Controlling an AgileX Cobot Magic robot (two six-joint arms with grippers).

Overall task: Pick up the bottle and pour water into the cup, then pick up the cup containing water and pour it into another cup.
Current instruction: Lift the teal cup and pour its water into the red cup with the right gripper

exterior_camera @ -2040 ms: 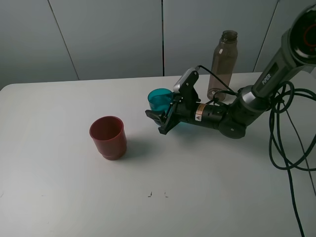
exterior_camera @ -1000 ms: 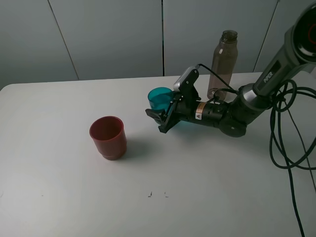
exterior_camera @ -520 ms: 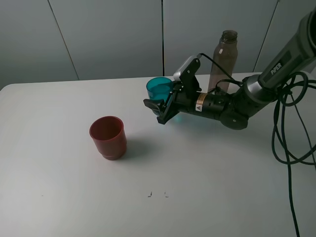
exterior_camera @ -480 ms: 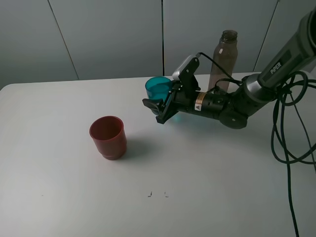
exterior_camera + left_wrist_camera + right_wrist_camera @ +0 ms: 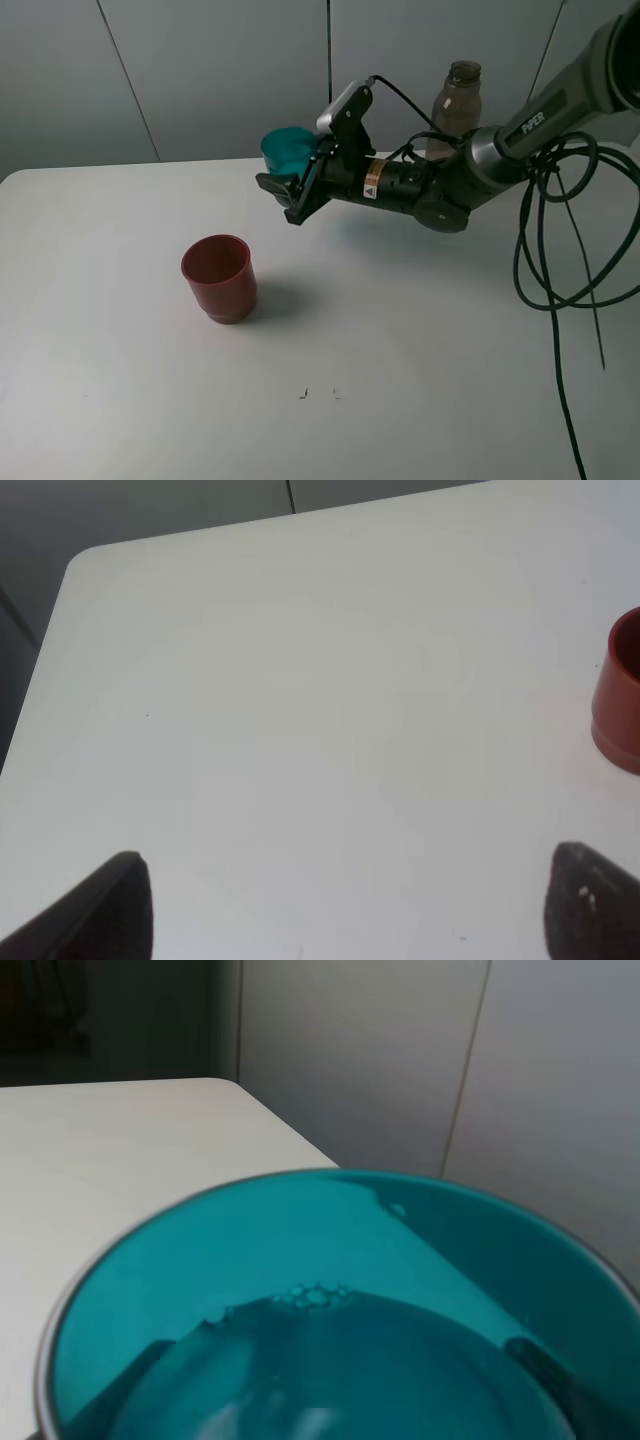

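Your teal cup [image 5: 288,150], near upright with water in it, hangs above the table [image 5: 420,350] pinched in the right gripper [image 5: 288,178], while the red cup [image 5: 218,277] stands well apart, down-left in the high view.

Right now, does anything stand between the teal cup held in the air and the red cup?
Nothing visible does. Only bare table lies between the teal cup in the right gripper and the red cup. The bottle stands behind the arm.
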